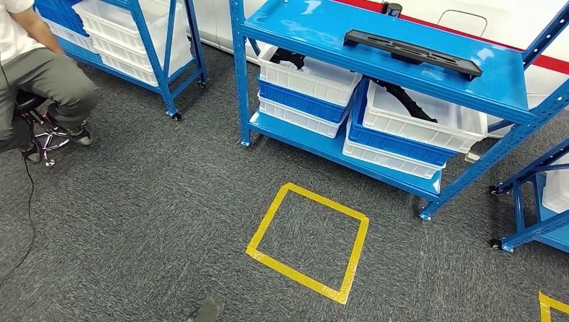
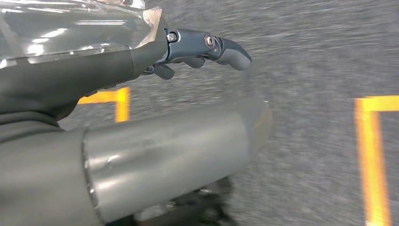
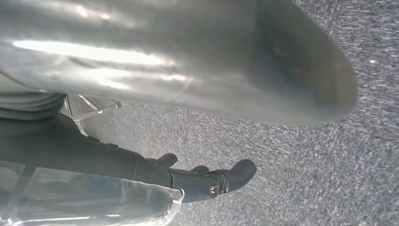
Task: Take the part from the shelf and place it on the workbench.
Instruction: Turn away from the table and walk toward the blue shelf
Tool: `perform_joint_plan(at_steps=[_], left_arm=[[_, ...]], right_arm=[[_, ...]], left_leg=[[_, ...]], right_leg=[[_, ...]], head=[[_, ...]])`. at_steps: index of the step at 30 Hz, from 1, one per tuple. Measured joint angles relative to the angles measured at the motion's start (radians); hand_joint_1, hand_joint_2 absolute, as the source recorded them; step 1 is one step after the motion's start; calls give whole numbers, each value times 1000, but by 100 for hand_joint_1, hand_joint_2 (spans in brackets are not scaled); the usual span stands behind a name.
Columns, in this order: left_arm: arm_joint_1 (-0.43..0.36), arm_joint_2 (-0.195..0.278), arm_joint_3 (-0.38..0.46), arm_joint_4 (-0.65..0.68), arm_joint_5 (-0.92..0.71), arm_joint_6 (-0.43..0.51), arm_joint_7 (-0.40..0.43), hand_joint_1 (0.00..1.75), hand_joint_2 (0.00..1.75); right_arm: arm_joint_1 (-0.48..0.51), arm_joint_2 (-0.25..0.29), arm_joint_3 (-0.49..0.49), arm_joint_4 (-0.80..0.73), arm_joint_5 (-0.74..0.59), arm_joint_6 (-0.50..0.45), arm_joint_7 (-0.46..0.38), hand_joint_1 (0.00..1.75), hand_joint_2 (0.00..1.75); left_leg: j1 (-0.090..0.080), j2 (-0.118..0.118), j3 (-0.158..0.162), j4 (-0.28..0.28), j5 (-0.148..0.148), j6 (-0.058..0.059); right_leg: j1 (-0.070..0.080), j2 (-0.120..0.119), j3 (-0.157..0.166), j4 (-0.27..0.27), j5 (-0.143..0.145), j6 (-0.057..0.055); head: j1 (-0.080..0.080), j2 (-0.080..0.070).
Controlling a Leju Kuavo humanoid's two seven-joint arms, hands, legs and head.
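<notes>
Well ahead of both hanging hands, a long black part (image 1: pixel 412 48) lies flat on the top level of a blue shelf (image 1: pixel 315 25), with white and blue bins (image 1: pixel 308 84) stacked beneath. On the grey carpet between robot and shelf is a yellow tape square (image 1: pixel 308 231). The left hand (image 2: pixel 207 49) and right hand (image 3: pixel 211 181) point at the floor, fingers loosely extended, holding nothing. A seated person (image 1: pixel 40 74) waits off to the left. This looks like the approach step; next the robot likely must step closer and raise a hand to the part.

right hand (image 3: pixel 207 181) empty — fingers (image 3: pixel 242 170) extended, grey carpet (image 3: pixel 306 165)
</notes>
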Motion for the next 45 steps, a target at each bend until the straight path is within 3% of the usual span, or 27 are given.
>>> perform_joint_plan(at_steps=[2,4,6,8,10,11,12,14,16,18,20,22,24,27,29,31,32,33,34,35,37,38,40,42,44,45], left_arm=[[12,6,0,0,3,1,-2,0,0],[18,7,0,2,3,2,-2,0,0],[19,6,-1,6,4,1,-3,0,0],[17,6,0,8,9,-9,-7,0,0],[9,10,0,9,16,-29,-7,0,0],[3,13,0,9,21,-41,-5,0,0],[-2,16,1,9,24,-49,-5,0,0],[-7,20,2,8,31,-57,-13,0,0],[-6,23,3,8,35,-56,-21,0,0],[-5,23,3,8,37,-54,-26,0,0],[-7,22,3,9,37,-54,-31,0,0],[-9,19,3,9,38,-53,-35,0,0],[-10,15,3,9,38,-51,-37,0,0],[-10,12,3,9,37,-48,-39,0,0],[-13,11,3,9,37,-45,-40,0,0],[-14,10,3,9,37,-44,-41,0,0],[-14,10,3,9,37,-44,-41,0,0],[-14,10,3,9,37,-44,-41,0,0],[-14,10,3,9,37,-44,-41,0,0],[-14,9,3,9,37,-44,-41,0,0],[-15,5,2,9,36,-44,-41,0,0],[-17,2,2,9,36,-44,-41,0,0],[-19,-2,1,9,36,-45,-41,0,0],[-20,-5,1,9,34,-45,-40,0,0],[-22,-3,0,9,31,-46,-39,0,0],[-23,-1,0,9,30,-47,-39,0,0]], right_arm=[[4,0,0,0,-1,0,-1,0,0],[4,-5,0,-1,-1,-1,-2,0,0],[2,-9,0,-2,-1,-2,-3,0,0],[1,-7,0,-3,1,0,-5,0,0],[-1,-5,1,-4,4,3,-4,0,0],[-2,-3,2,-4,5,3,-3,0,0],[-3,-1,3,-4,6,4,-2,0,0],[-3,2,4,-4,6,6,-2,0,0],[-2,4,5,-3,5,7,-2,0,0],[-1,4,5,-3,4,9,-2,0,0],[-1,3,5,-3,2,11,-2,0,0],[-2,0,5,-3,1,11,-1,0,0],[-2,-1,5,-3,0,11,1,0,0],[-2,-2,5,-3,-1,11,2,0,0],[-3,-1,5,-3,-2,11,3,0,0],[-2,1,4,-3,-5,11,3,0,0],[-2,2,4,-3,-6,11,3,0,0],[-1,2,4,-3,-8,11,4,0,0],[-1,2,4,-3,-9,12,5,0,0],[-1,2,4,-3,-10,12,6,0,0],[-2,-3,4,-4,-10,13,6,0,0],[-3,-5,4,-4,-10,13,6,0,0],[-3,-7,4,-4,-11,13,7,0,0],[-3,-7,4,-4,-13,14,8,0,0],[-3,-4,4,-4,-16,14,9,0,0],[-3,-2,4,-4,-16,14,9,0,0]], left_leg=[[-3,-4,2,-2,0,0],[-2,-9,7,-11,4,3],[2,-12,10,-20,9,0],[2,-14,12,-28,13,-9],[-4,-10,7,-10,-2,-14],[-7,-7,-9,26,-24,-14],[-8,-3,-36,84,-56,-14],[-9,-2,-99,213,-112,-18],[-8,-1,-127,263,-117,-23],[-6,2,-94,190,-64,-27],[-1,6,-32,59,-3,-33],[3,4,-3,-8,17,-27],[-1,-1,-5,-10,15,-13],[-5,-1,-3,-13,16,4],[-5,0,-4,-15,17,12],[-5,1,-6,-15,18,15],[-5,2,-7,-15,18,15],[-5,1,-6,-15,18,15],[-5,1,-5,-16,18,15],[-4,0,-2,-19,19,15],[0,-1,3,-25,21,11],[3,-1,4,-28,23,7],[6,-3,6,-35,28,-5],[4,-1,8,-35,23,-15],[-2,1,-18,30,-21,-16],[-4,2,-46,92,-55,-17]], right_leg=[[5,1,41,-88,41,1],[18,6,114,-245,100,-18],[35,12,156,-338,133,-40],[41,15,162,-355,144,-46],[24,10,178,-378,159,-49],[15,7,185,-389,165,-51],[10,5,187,-392,165,-53],[13,4,188,-391,163,-58],[16,5,189,-388,163,-57],[14,6,189,-382,161,-54],[18,7,182,-365,149,-44],[27,7,170,-347,138,-35],[30,7,163,-341,134,-33],[21,7,154,-315,116,-25],[15,7,108,-216,67,-23],[8,7,37,-66,8,-20],[5,7,17,-24,-3,-15],[4,7,14,-20,1,-9],[4,7,33,-61,23,-3],[6,7,69,-138,54,-1],[17,8,143,-294,111,-12],[24,10,163,-338,127,-20],[35,13,170,-362,139,-30],[21,10,185,-386,155,-36],[4,6,201,-406,167,-41],[5,5,202,-405,167,-44]], head=[[-1,0],[-3,0],[-1,0],[5,0],[3,0],[1,0],[-2,0],[-4,0],[-4,0],[-5,0],[-5,0],[-1,0],[5,0],[6,0],[7,0],[7,0],[6,0],[6,0],[5,0],[5,0],[4,0],[4,0],[6,0],[5,0],[-2,0],[-5,0]])
